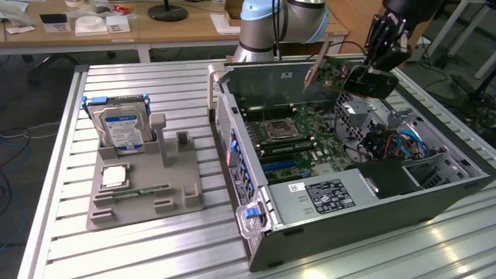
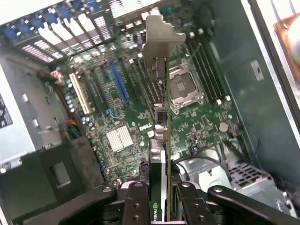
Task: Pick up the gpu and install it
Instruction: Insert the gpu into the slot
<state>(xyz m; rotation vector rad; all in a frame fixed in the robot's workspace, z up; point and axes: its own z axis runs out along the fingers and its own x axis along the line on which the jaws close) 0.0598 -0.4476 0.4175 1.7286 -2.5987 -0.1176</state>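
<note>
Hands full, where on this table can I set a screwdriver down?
Bare slats on the table between the grey holder and the near edge, and between it and the computer case. Crowded inside the case, where the gripper holds the gpu.

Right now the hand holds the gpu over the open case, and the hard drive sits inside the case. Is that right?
No: the hard drive stands in the grey holder outside the case, as the exterior view shows. The hand does hold the gpu over the open case.
</note>
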